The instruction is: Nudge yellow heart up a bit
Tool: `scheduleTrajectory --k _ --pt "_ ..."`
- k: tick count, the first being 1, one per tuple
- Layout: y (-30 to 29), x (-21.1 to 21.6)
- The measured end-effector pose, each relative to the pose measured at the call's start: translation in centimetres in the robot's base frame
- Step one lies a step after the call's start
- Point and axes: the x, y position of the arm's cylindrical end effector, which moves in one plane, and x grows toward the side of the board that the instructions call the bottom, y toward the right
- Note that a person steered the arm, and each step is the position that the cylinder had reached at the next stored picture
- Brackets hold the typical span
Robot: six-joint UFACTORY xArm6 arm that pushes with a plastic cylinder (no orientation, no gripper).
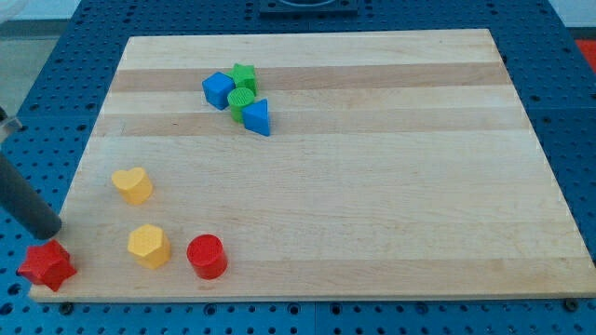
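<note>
Pincer there was none: my tip, a bare rod end holding nothing, rested at the worktop's left edge, just at twelve o'clock of the red star. The yellow heart lay at roughly two o'clock from my tip, apart from it, with the yellow hexagon at its six o'clock and the red cylinder beyond. Far off at one o'clock clustered the blue cube, green star, green cylinder and blue triangle. I judged my tip needed to get beneath the heart before any upward push.
</note>
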Motion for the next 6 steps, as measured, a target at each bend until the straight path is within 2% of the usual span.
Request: scheduleTrajectory --k 4,6 --pt "1.5 1.5" --pt "3.3 -0.3"
